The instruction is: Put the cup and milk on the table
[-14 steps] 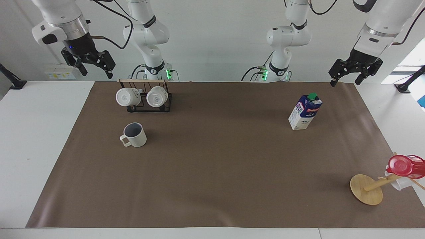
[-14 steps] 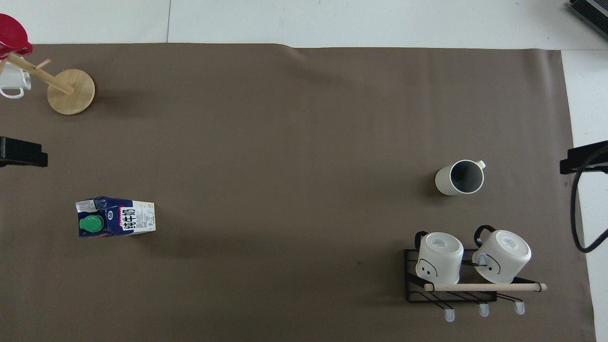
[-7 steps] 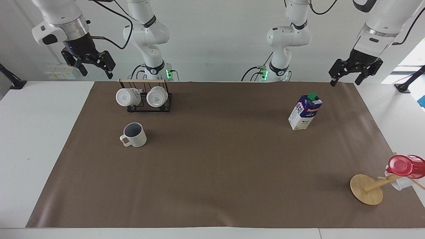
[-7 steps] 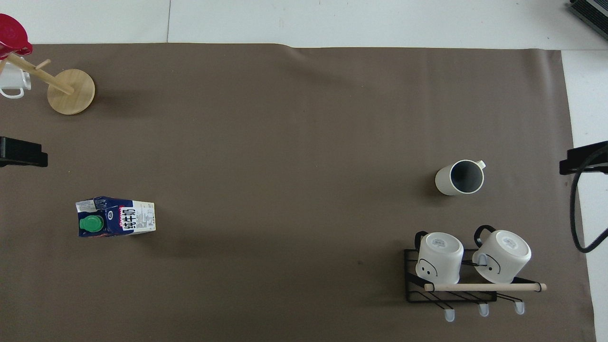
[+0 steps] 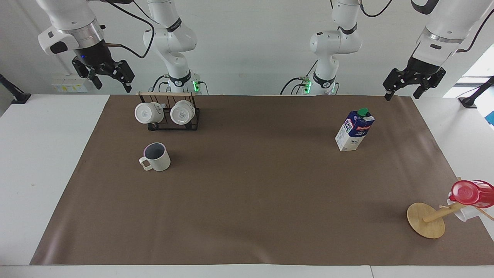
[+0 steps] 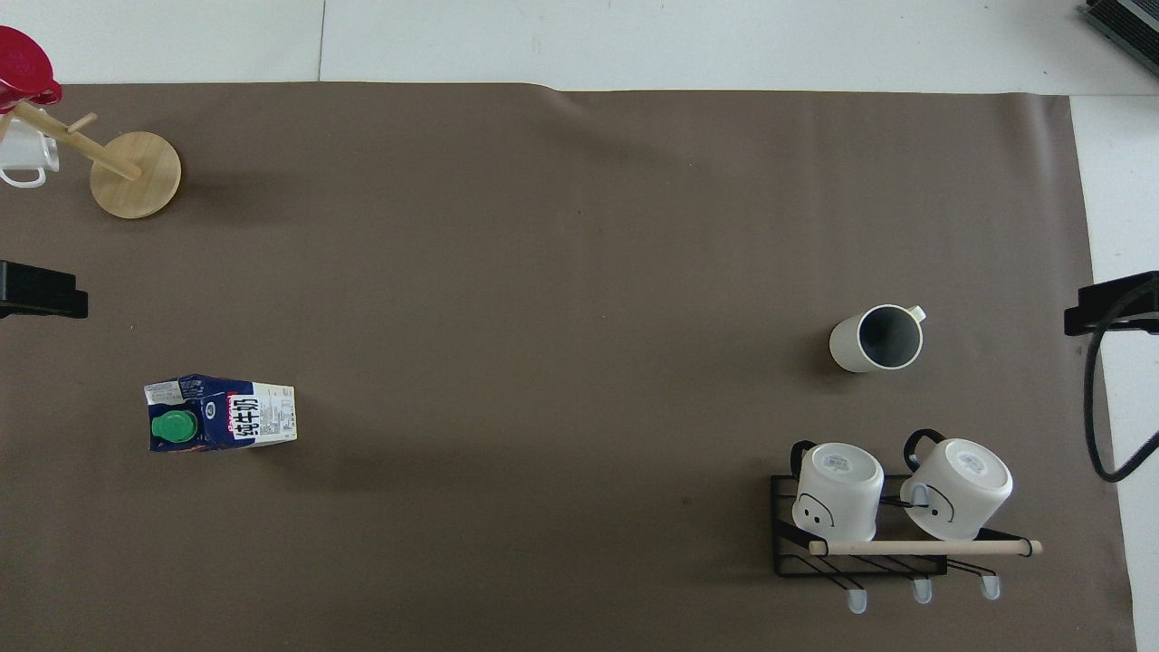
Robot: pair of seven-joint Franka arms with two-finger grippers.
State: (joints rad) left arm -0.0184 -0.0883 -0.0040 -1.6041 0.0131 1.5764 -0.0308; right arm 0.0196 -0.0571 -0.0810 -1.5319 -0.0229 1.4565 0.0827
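Note:
The cup (image 5: 156, 157) (image 6: 876, 338), cream-white with a dark inside, stands upright on the brown mat of the table (image 5: 251, 200) (image 6: 543, 272), toward the right arm's end. The milk (image 5: 355, 130) (image 6: 222, 414), a blue and white carton with a green cap, stands upright on the mat toward the left arm's end. My right gripper (image 5: 112, 85) (image 6: 1109, 308) hangs open and empty, high over the mat's edge beside the mug rack. My left gripper (image 5: 402, 95) (image 6: 41, 290) hangs open and empty, high over the mat's corner beside the milk. Neither touches anything.
A black wire rack (image 5: 193, 119) (image 6: 783, 543) with two white mugs stands nearer to the robots than the cup. A wooden mug tree (image 5: 426, 220) (image 6: 136, 174) bearing a red cup (image 5: 469, 192) (image 6: 23, 63) stands at the left arm's end, farther from the robots than the milk.
Both grippers have stayed where they were. The cup and the milk have not moved.

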